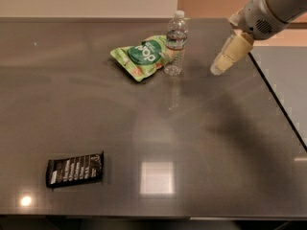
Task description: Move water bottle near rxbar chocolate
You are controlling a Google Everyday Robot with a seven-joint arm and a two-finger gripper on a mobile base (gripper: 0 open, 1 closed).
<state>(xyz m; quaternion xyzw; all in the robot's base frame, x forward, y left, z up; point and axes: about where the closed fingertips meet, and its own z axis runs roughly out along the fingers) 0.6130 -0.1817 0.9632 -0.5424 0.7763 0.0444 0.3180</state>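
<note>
The water bottle, clear and ribbed with a white cap and dark label band, stands upright at the back middle of the dark table. The rxbar chocolate, a flat black wrapper with white lettering, lies near the front left. My gripper comes in from the upper right on a grey arm, its cream fingers pointing down-left. It hangs above the table to the right of the bottle, apart from it, and holds nothing that I can see.
A green snack pouch lies just left of the bottle, touching or nearly touching it. The table's right edge runs diagonally below the arm. A bright light reflection sits on the table front.
</note>
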